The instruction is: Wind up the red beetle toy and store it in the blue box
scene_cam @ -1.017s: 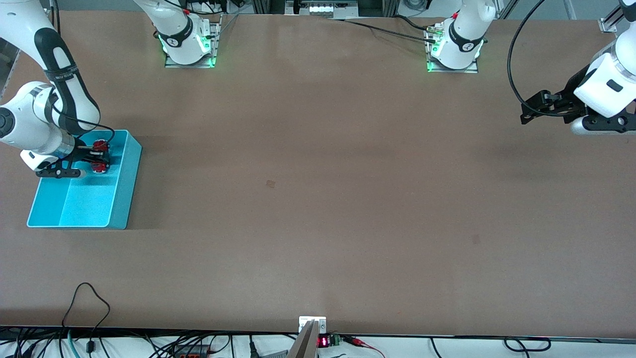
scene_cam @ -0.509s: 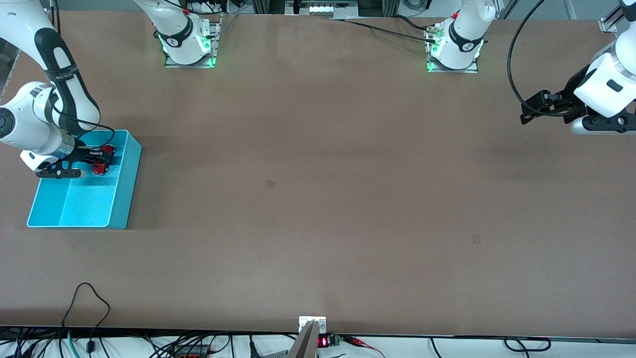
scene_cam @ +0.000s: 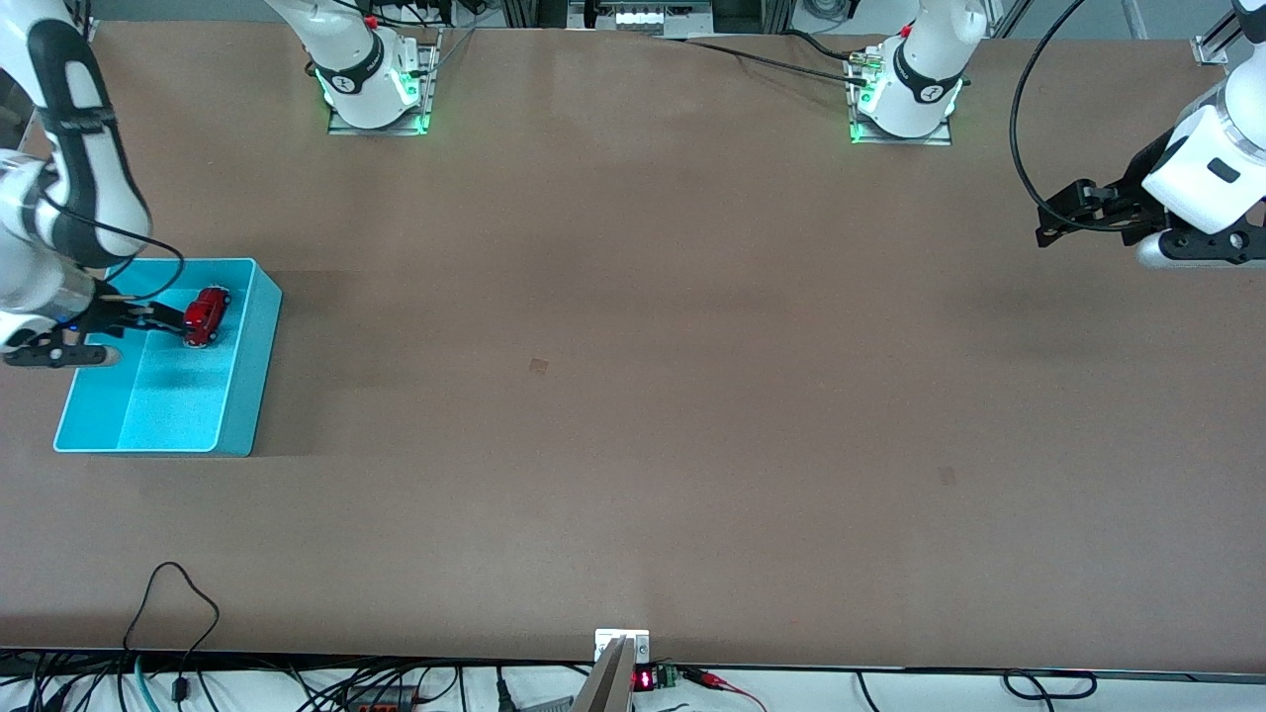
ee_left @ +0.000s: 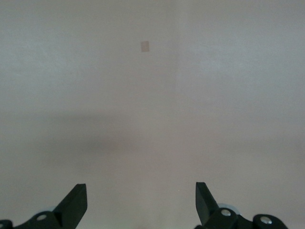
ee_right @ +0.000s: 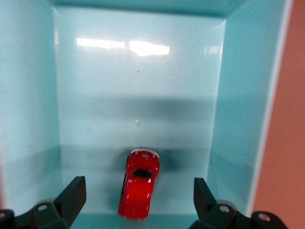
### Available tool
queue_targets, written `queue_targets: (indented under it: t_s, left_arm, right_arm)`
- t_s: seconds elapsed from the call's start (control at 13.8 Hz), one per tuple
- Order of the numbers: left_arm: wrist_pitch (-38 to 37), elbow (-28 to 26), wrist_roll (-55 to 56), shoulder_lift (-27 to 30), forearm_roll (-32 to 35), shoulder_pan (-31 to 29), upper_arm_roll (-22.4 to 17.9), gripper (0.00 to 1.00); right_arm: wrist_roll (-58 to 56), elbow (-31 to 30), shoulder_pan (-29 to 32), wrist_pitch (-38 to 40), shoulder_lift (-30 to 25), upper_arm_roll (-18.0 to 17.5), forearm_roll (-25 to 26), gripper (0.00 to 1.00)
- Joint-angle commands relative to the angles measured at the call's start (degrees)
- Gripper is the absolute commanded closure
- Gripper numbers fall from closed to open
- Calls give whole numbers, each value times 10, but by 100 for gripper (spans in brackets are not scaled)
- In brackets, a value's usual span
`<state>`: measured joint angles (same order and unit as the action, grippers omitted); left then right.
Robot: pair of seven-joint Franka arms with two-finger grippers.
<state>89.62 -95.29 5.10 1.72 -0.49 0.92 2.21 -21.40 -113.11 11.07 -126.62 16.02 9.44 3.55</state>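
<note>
The red beetle toy (scene_cam: 206, 315) lies in the blue box (scene_cam: 252, 376), apparently on its floor. The right gripper (scene_cam: 158, 318) hangs spread over the box, grasping nothing. The left gripper (scene_cam: 1050, 220) waits, fingers apart.

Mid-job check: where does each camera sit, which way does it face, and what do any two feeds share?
Front: high across the table, facing both bases; shows both arms, the box and the car.
Left wrist: on the waiting left arm, looking down at bare table; its open left end effector shows.
Right wrist: over the box, looking in at the car; the open right end effector shows.
Shared: front and right wrist both show car and box.
</note>
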Motion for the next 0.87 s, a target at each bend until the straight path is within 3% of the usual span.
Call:
queue_targets:
  t_s: [0.0,0.44,0.58,0.8]
  left_arm:
    - [-15,20,-12,-8,-3,5,-6,0]
    - [-15,20,-12,-8,-3,5,-6,0]
    - [-15,20,-12,-8,-3,5,-6,0]
    - [-15,20,-12,-8,-3,5,-6,0]
  right_arm:
    - [-3,94,-14,128,-32,-2,-2,0]
    - [68,246,-20,362,-80,-86,-6,0]
    - [72,253,-22,393,-109,-108,-6,0]
    - [124,253,-43,416,-129,-110,-14,0]
